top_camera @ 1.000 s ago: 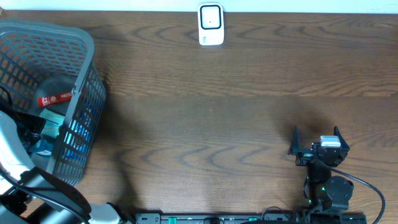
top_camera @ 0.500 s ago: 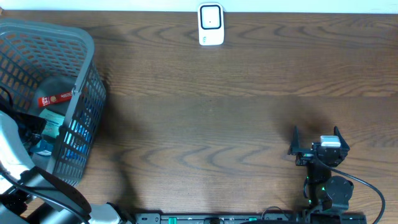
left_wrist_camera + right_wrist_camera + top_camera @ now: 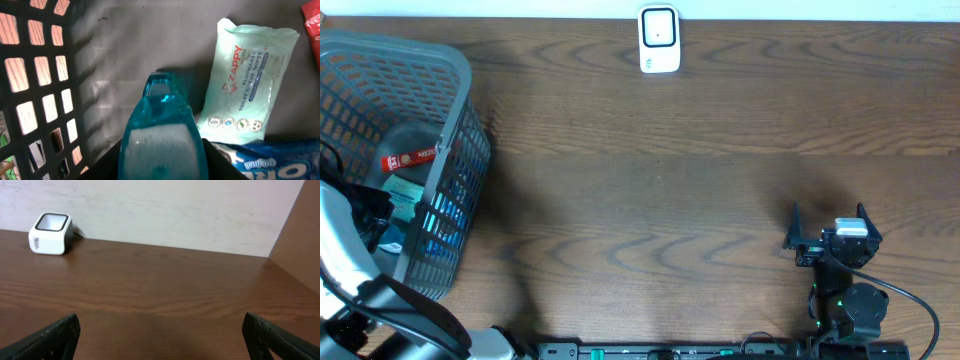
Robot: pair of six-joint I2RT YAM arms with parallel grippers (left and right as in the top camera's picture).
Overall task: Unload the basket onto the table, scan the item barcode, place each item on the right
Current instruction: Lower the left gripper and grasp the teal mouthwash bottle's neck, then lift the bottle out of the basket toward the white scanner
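Down in the grey basket point(image 3: 460, 90), my left gripper point(image 3: 162, 167) is shut on a teal see-through bottle point(image 3: 162, 132). Its black fingers point(image 3: 107, 165) press against both sides of the bottle's body, and the cap points away from the camera. From overhead, that gripper point(image 3: 375, 212) shows only as a dark shape inside the basket. The white barcode scanner point(image 3: 659, 40) stands at the table's far edge, and it is far left in the right wrist view point(image 3: 50, 232). My right gripper point(image 3: 830, 228) rests open and empty near the front right point(image 3: 162, 337).
Also in the basket are a pale green wipes pack point(image 3: 247, 85), a blue biscuit pack point(image 3: 270, 160) and a red packet point(image 3: 412, 157). The basket's lattice wall point(image 3: 30, 75) stands close on the bottle's left. Bare wooden table point(image 3: 650, 200) lies between basket and scanner.
The left jaws have closed in on the teal bottle. The left arm shifted slightly at the basket. The right arm has not moved.
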